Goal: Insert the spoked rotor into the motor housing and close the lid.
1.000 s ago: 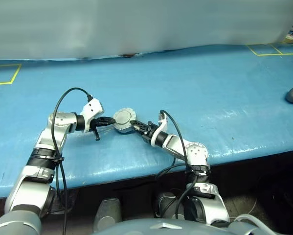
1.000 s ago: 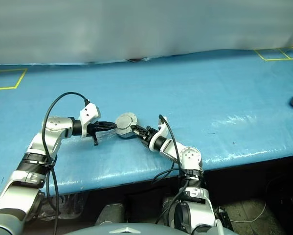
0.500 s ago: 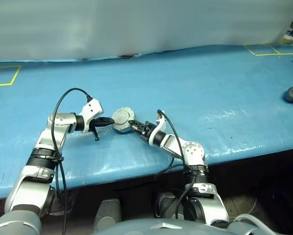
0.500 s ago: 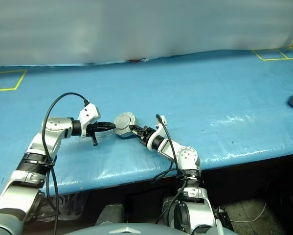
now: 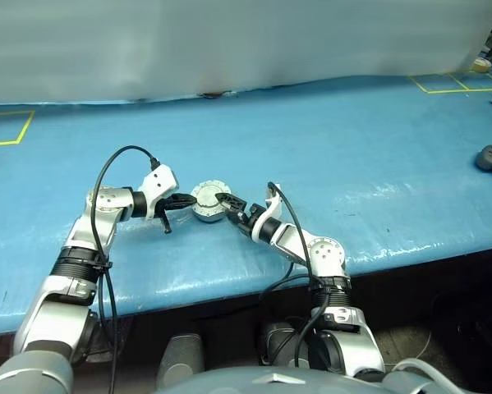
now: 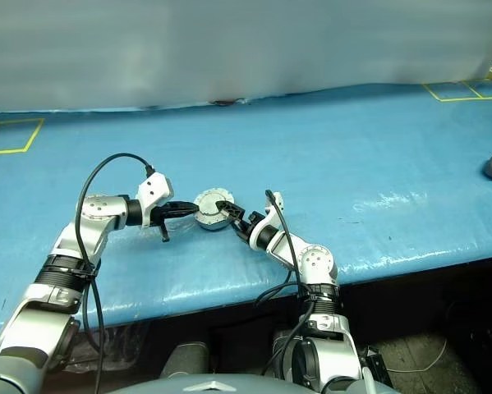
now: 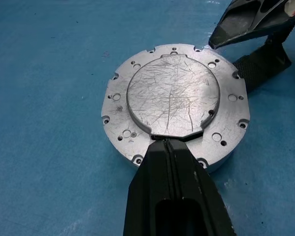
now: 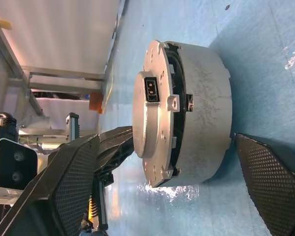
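We see the motor housing near the blue tabletop's front edge, lid down – left gripper clenched (tips on lid), right gripper released, straddling it.

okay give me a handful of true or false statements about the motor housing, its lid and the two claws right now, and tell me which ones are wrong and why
1. The lid lies down over the motor housing. True.
2. The right claw is clamped shut on the housing. False: its fingers stand wide apart, one to each side of the housing and clear of it.
3. The left claw is shut, its tip resting on the lid's edge. True.
4. The housing is lifted off the blue table. False: it sits flat on the table.
5. The housing's copper windings are open to view. False: the lid covers them, with a narrow gap at the rim in the right wrist view.
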